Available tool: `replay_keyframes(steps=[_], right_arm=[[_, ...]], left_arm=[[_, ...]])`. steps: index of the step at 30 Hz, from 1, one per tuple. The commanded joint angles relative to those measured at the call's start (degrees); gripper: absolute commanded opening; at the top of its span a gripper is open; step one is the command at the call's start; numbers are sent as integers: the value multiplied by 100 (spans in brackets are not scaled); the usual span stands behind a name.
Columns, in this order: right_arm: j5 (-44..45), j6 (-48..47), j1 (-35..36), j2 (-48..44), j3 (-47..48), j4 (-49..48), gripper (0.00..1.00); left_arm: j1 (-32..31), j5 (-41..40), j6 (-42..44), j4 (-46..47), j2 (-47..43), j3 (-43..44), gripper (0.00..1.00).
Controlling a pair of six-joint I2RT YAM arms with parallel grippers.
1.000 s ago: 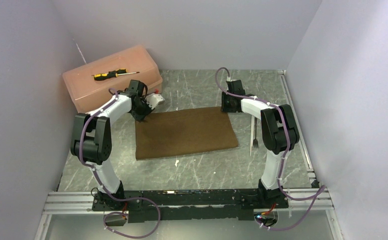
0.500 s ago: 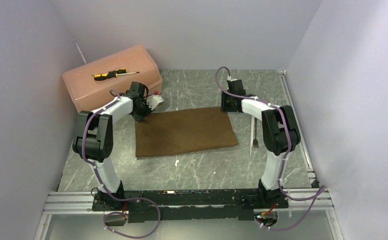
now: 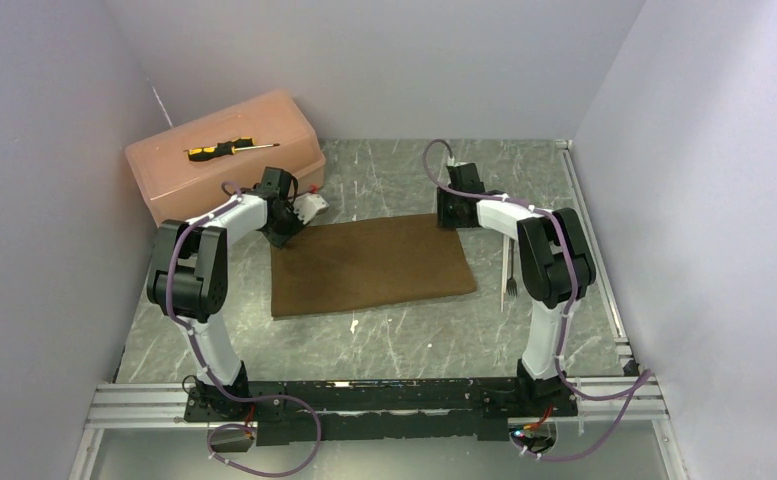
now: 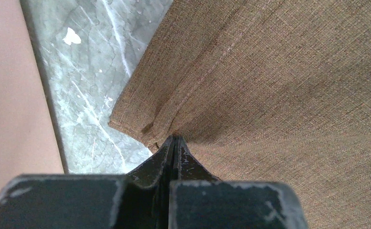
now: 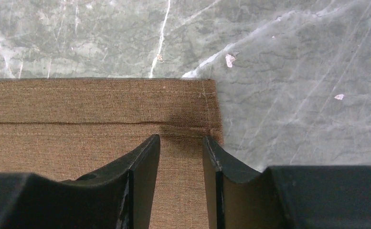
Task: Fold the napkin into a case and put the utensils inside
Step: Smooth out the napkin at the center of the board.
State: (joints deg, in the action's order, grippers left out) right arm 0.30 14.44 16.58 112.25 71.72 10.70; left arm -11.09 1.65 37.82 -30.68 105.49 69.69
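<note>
Brown napkin (image 3: 369, 266) lies flat, far-left corner puckered. Silvery fork (image 3: 511, 272) lies on table just right of it.

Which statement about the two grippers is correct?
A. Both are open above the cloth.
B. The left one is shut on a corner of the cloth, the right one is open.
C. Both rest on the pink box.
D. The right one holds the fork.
B: the left gripper pinches the napkin corner; the right gripper stands open.

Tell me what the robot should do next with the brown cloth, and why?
Probably shut the right gripper on its far corner of the dark brown cloth napkin. It hangs open over that corner, while the left gripper already pinches the other far corner. Both must hold before folding.
</note>
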Motion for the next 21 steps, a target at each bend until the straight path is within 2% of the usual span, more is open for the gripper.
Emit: replay_keyframes(steps=[1, 3, 7, 9, 18, 21], right_arm=[[261, -133, 112, 108, 271, 112, 40], [241, -134, 129, 186, 335, 166, 33], [223, -121, 134, 164, 356, 158, 8], [292, -128, 128, 56, 369, 161, 0], [533, -223, 118, -311, 441, 72, 0], [595, -133, 138, -218, 465, 219, 32]], left_arm=[[-16, 21, -97, 31, -27, -50, 3], [-17, 21, -91, 27, -49, -53, 3], [-16, -5, -75, 18, -72, -54, 3], [-17, 0, -88, -24, -85, -21, 3], [-16, 46, -118, -161, -238, 88, 3], [-16, 26, -107, -132, -238, 13, 3]])
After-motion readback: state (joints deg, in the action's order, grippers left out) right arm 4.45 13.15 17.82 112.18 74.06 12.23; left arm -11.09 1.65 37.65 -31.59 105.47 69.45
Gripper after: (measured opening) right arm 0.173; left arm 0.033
